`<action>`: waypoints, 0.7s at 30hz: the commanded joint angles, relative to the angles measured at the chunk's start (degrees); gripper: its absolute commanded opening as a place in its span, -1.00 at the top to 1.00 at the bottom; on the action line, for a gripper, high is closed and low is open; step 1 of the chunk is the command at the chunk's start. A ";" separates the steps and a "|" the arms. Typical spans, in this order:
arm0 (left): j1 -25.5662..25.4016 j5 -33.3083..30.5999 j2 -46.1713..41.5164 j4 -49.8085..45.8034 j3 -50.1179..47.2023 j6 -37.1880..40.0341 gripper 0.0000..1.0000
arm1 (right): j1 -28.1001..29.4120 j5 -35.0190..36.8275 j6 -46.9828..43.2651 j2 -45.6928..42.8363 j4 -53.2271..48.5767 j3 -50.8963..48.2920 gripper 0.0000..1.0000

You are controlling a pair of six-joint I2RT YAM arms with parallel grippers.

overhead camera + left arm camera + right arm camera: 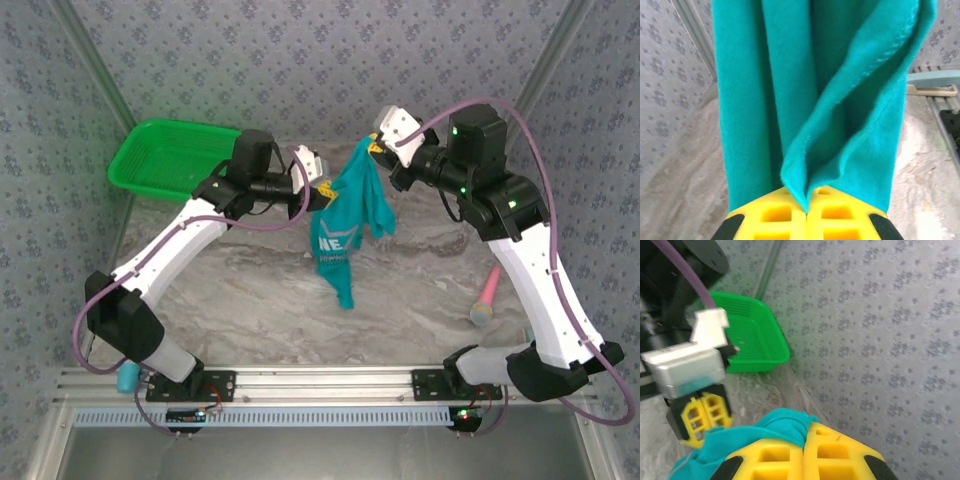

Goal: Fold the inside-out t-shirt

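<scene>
The inside-out t-shirt (345,225), teal with white lettering, hangs bunched in the air between both arms over the back of the table. My left gripper (322,192) is shut on a lower edge of the cloth. In the left wrist view its yellow fingers (785,215) pinch a hemmed fold of the t-shirt (840,100) where the jaws meet (806,210). My right gripper (375,148) holds the top of the garment higher up. In the right wrist view it (804,440) is shut on a ribbed edge of the t-shirt (785,422), with the left gripper (702,415) close by.
A bright green mesh basket (170,160) stands at the back left corner, also in the right wrist view (747,340). A pink-handled tool (487,298) lies on the marble table (250,290) at the right. Patterned walls close in the back and sides.
</scene>
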 commanded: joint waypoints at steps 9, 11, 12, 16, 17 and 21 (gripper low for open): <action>6.45 -16.47 5.03 -15.23 24.41 3.69 1.00 | -3.40 37.37 5.12 12.01 8.30 13.88 1.00; 6.44 -19.01 6.26 -18.25 31.28 4.60 1.00 | -3.25 42.04 5.10 14.06 6.31 18.06 1.00; 6.43 -19.02 6.48 -19.96 33.45 4.37 1.00 | -3.19 42.46 4.87 14.15 5.38 19.07 1.00; 5.03 -14.75 4.12 -20.20 36.23 3.91 1.00 | -1.37 34.54 4.59 8.36 3.62 15.54 1.00; 4.04 -13.88 2.94 -20.13 35.68 4.50 1.00 | -0.40 31.40 4.20 5.50 3.63 13.02 1.00; -0.81 -10.47 -2.61 -22.55 31.35 10.17 1.00 | 5.58 20.76 -0.31 -8.32 6.55 0.84 1.00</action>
